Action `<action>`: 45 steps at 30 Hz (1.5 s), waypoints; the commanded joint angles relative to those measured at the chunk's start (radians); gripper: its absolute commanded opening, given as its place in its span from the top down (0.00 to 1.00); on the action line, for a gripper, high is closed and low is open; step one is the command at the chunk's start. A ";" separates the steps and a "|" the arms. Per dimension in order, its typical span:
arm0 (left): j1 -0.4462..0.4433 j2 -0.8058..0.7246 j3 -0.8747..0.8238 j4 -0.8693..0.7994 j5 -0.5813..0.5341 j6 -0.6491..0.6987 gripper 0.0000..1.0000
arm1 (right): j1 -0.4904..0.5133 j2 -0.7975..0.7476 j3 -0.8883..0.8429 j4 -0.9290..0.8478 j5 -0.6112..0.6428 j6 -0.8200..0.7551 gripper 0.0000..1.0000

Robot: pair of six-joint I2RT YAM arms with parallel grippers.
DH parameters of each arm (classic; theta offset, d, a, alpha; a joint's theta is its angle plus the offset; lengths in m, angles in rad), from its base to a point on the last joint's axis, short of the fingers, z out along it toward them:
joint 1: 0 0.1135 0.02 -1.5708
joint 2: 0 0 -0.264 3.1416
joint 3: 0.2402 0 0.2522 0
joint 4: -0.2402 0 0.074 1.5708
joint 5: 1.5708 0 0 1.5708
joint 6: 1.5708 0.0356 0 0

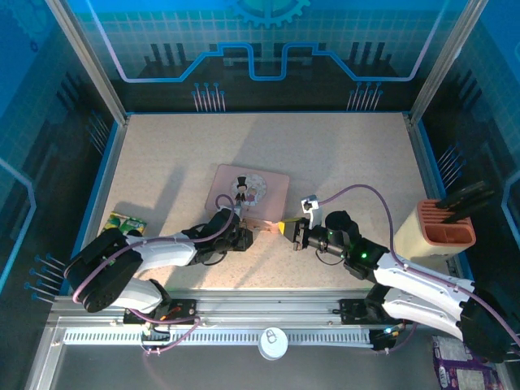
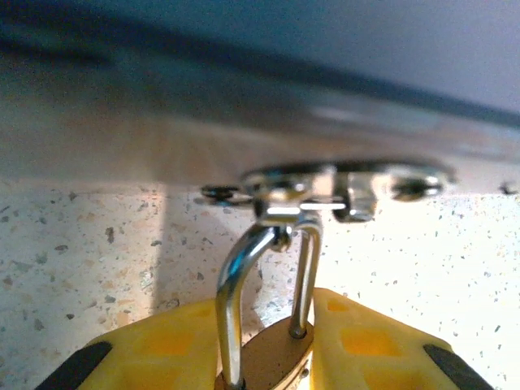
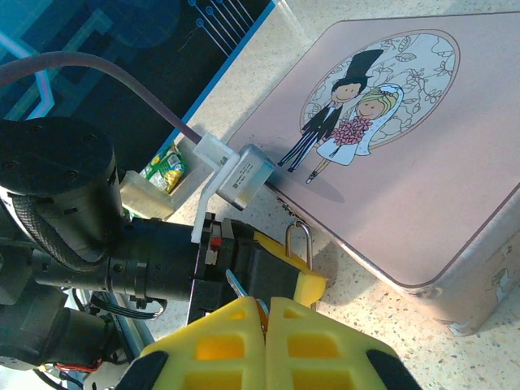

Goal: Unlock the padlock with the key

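Left wrist: padlock [image 2: 272,357] body cut off by the bottom edge, its sides hidden between the left gripper [image 2: 264,325] fingers. Tin [image 2: 244,114] wall ahead of that gripper is pure blur. Right wrist: key [image 3: 234,283] shows 1 thin sliver past the right gripper [image 3: 264,307] tips, rest hidden. Top view: padlock and key too small to tell.

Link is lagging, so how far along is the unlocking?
Done: left hand grips the padlock, shackle shut through the hasp of the tin. In hand: right hand pinches what looks like the key, near the padlock. Remaining: insert, turn, free shackle.
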 commanded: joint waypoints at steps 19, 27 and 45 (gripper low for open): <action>-0.019 -0.113 0.051 0.041 0.077 -0.257 0.97 | 0.068 0.011 -0.131 0.137 0.194 0.395 1.00; -0.026 -0.075 0.103 0.147 0.123 -0.353 0.99 | 0.159 0.026 -0.172 0.162 0.345 0.617 1.00; -0.061 0.043 0.155 0.303 0.153 -0.464 1.00 | 0.241 0.005 -0.198 0.128 0.489 0.802 1.00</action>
